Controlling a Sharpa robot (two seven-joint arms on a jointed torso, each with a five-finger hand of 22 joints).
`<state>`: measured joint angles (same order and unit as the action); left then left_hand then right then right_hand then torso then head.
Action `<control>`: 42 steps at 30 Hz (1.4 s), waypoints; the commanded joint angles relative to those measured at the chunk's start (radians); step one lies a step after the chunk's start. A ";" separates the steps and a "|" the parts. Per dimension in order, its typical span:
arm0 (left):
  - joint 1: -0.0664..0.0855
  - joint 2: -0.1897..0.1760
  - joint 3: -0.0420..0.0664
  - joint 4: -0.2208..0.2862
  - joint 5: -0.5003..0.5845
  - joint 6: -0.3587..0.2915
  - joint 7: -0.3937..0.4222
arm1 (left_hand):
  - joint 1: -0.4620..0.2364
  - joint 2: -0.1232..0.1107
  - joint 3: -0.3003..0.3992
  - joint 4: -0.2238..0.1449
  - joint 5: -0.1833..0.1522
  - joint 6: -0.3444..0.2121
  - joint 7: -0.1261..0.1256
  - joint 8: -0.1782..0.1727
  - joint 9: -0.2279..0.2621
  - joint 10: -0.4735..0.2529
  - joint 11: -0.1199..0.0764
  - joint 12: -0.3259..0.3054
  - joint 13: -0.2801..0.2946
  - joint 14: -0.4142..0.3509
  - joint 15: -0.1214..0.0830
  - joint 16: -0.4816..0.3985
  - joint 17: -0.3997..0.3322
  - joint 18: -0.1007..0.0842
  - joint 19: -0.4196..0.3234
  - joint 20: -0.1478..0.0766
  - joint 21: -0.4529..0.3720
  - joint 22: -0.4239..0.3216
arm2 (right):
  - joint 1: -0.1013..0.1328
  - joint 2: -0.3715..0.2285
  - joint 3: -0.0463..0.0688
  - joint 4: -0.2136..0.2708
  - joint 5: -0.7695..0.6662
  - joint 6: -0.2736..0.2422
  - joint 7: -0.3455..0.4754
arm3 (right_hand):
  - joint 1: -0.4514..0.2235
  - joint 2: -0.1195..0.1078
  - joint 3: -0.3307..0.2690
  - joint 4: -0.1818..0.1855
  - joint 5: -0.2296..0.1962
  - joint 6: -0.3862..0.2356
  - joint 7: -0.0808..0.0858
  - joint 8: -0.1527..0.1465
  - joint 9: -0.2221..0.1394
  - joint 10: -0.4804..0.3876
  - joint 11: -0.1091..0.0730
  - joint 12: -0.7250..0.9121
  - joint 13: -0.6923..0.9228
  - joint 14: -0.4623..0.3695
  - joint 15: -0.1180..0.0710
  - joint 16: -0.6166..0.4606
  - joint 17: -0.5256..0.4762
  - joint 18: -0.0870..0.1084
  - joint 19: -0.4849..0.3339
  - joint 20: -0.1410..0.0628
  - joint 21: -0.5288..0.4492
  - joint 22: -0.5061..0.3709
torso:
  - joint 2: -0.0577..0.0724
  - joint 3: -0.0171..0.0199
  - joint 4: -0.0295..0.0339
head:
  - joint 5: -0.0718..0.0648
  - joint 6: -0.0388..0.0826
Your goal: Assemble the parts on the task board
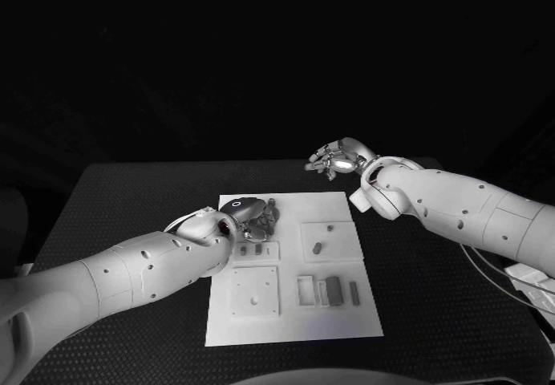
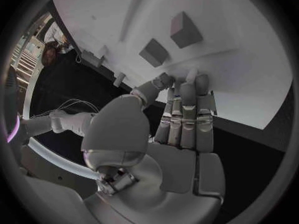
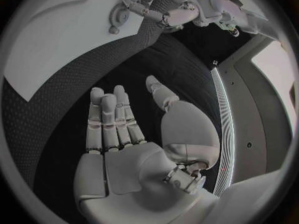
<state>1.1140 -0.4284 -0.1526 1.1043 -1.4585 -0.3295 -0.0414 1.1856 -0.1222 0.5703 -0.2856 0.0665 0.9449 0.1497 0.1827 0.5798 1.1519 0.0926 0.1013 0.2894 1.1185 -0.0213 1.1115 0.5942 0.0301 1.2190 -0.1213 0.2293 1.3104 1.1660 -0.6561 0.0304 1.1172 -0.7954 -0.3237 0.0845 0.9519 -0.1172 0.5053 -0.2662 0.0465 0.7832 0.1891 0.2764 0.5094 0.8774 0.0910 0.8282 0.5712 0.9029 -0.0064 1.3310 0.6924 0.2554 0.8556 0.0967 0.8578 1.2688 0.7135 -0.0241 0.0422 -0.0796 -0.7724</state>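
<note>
The left hand (image 1: pixel 257 218), fingers open and empty, hovers over the task board (image 1: pixel 295 325) at centre frame, nearest the grey parts (image 1: pixel 257 250) just below it, while the open right hand (image 1: pixel 334 158) hangs beyond the board's upper right.

— What do the arms look like?
— Both are white, smooth, rounded shells. The left arm (image 1: pixel 127 273) has small dark screw holes dotting its casing, and so does the right arm (image 1: pixel 463 208).
— And the hands?
— The left hand (image 2: pixel 177 129) is silver, with segmented metallic fingers (image 2: pixel 187 117) and a broad domed thumb base. The right hand (image 3: pixel 134 149) matches it. A black cap with a pale ring covers the back of the left hand (image 1: pixel 240 204).
</note>
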 commanded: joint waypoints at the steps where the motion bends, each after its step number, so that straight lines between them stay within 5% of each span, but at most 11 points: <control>1: -0.010 0.006 -0.005 -0.001 -0.009 0.048 -0.003 | 0.001 0.012 0.007 0.000 0.005 0.012 0.000 0.007 -0.001 0.009 0.002 -0.002 -0.003 0.001 0.004 0.007 0.002 0.046 0.005 0.005 0.003 0.012 | 0.000 0.000 0.000 0.001 -0.001 0.008 0.011 | -0.005 0.001 0.002 0.000 0.003 -0.001 0.007 -0.005 -0.001 -0.007 -0.002 0.007 -0.001 0.001 -0.009 0.003 -0.001 0.006 -0.003 0.006 -0.005 0.001 | -0.001 -0.0009 0.0005 | -0.001 -0.002; 42: -0.023 0.029 -0.006 -0.025 -0.036 0.115 0.001 | 0.023 0.053 0.044 -0.001 0.019 0.070 -0.015 0.040 -0.015 0.073 -0.018 0.001 0.006 0.021 -0.016 0.035 0.001 0.043 0.025 -0.010 0.023 0.022 | 0.000 0.004 0.000 0.000 -0.001 0.009 0.012 | -0.005 0.001 0.002 0.000 0.003 -0.001 0.007 -0.005 -0.001 -0.007 -0.002 0.009 -0.004 0.001 -0.009 0.003 -0.001 0.006 -0.002 0.007 -0.006 0.002 | -0.001 -0.0005 0.0010 | -0.005 -0.010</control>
<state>1.1119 -0.4052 -0.1453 1.0752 -1.4782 -0.3162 -0.0395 1.1977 -0.0707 0.6113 -0.2873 0.0819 1.0111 0.1335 0.2182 0.5628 1.2207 0.0747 0.0950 0.2919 1.1339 -0.0355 1.1444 0.5964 0.0299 1.2393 -0.1311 0.2492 1.3089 1.1660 -0.6529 0.0304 1.1162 -0.7952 -0.3234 0.0847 0.9519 -0.1172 0.5053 -0.2662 0.0465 0.7801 0.1887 0.2764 0.5095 0.8773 0.0910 0.8321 0.5688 0.9027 -0.0101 1.3310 0.6927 0.2538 0.8557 0.0967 0.8578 1.2694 0.7136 -0.0241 0.0429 -0.0840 -0.7819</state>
